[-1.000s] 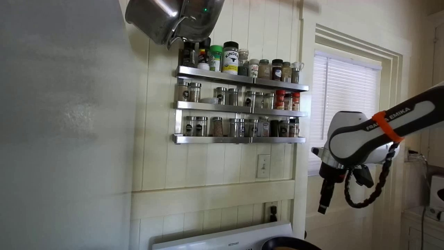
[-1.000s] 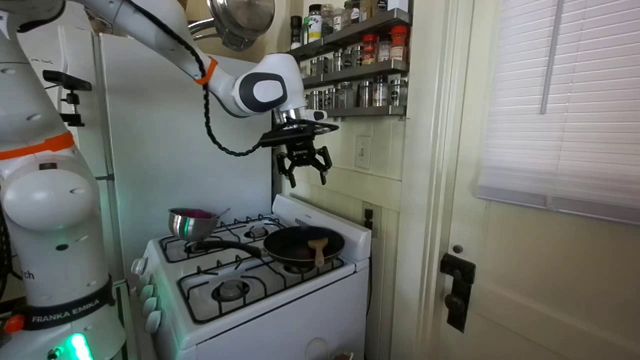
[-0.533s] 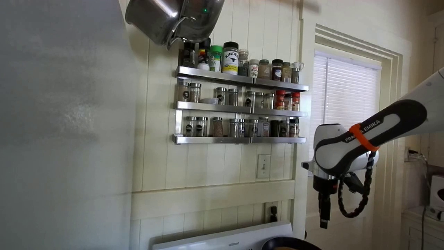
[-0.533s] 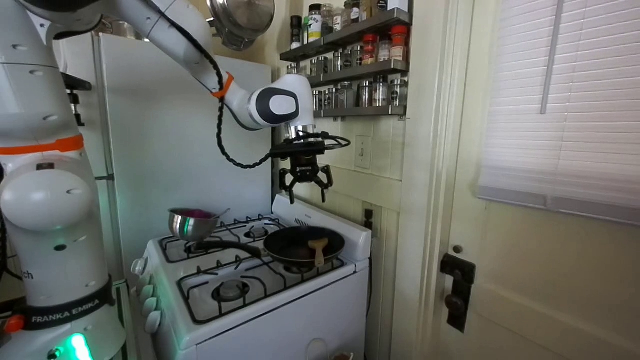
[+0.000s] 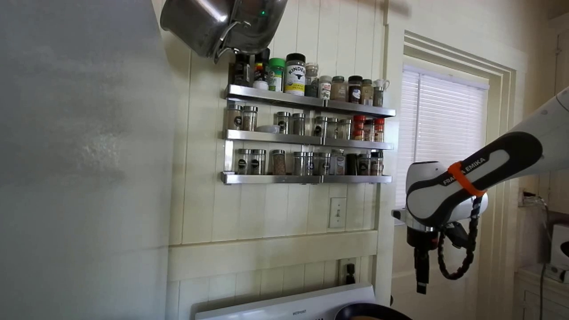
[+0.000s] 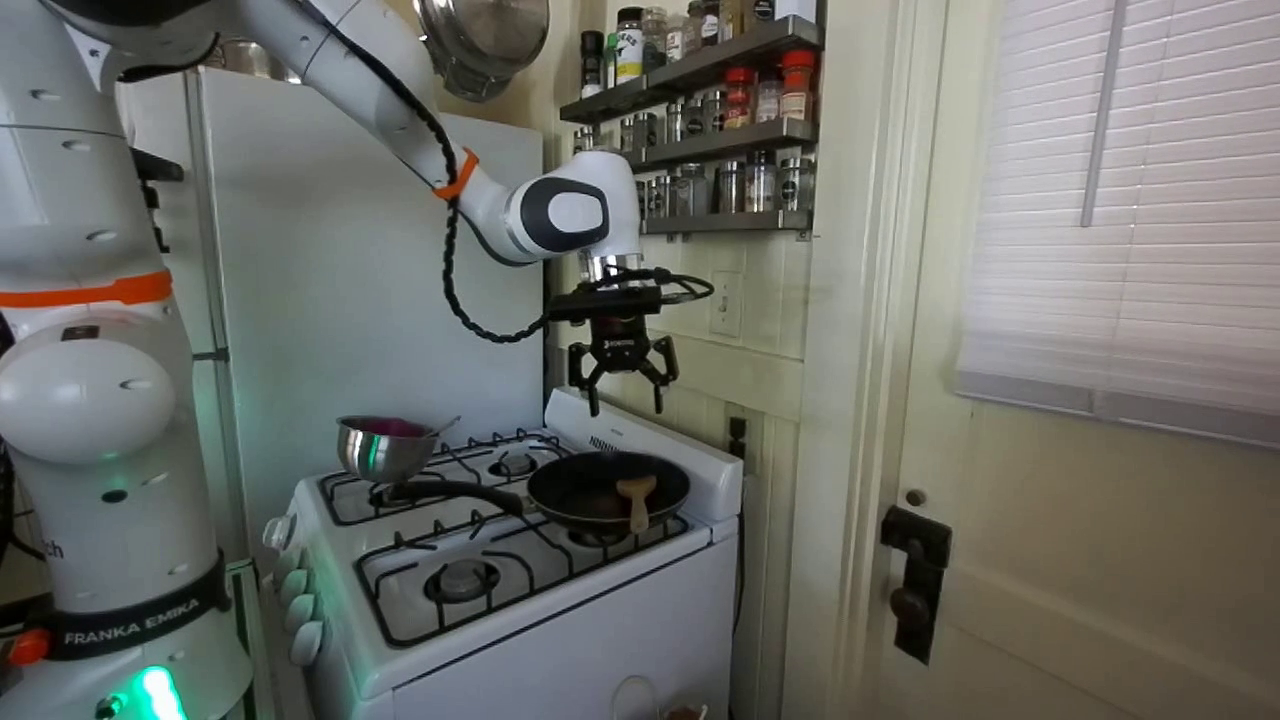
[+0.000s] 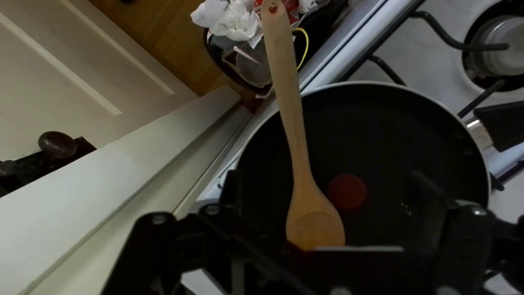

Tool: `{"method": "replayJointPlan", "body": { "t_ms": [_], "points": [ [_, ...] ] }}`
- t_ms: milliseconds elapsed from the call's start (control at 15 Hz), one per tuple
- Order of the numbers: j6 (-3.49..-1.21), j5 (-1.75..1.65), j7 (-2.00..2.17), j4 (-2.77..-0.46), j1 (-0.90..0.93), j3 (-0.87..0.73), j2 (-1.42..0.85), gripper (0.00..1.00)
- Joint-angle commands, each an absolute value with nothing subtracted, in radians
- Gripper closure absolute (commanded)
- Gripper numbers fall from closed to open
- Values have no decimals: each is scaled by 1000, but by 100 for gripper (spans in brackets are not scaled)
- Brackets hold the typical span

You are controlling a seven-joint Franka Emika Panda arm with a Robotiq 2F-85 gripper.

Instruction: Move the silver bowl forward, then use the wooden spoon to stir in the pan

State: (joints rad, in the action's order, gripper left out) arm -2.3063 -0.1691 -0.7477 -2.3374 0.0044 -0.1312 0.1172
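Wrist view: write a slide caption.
Wooden spoon resting in a black pan, spoon handle jutting out, open gripper in the foreground.

Claw [image 5: 421, 286] points straight down, higher than the pan [image 5: 375, 308]

In an exterior view it hangs edge-on beneath the arm [image 5: 444, 195], its opening hidden. Below and left of it, as seen here, show the pan's rim and the stove [image 5: 284, 307]. Higher on that side are a switch [image 5: 337, 212], shelves [image 5: 275, 179] of jars [image 5: 279, 163] and cookware [image 5: 195, 22]. Above and behind the claw is a blind [image 5: 451, 118].

Daylight glows through the blinds [image 6: 1130, 230], a green lamp [image 6: 160, 692] glares, tinting the stove [image 6: 348, 600] along its knobbed edge; wrist view's dim, the pan [image 7: 389, 143] nearly black!
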Motion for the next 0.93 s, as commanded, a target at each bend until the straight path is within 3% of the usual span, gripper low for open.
{"method": "replayJointPlan", "body": {
  "t_ms": [0,867],
  "points": [
    [-2314,-220,-806,-2360,-13,-112,65,0],
    [-2335,-376,-760,-2314,-38,-85,-119,0]
  ]
}}
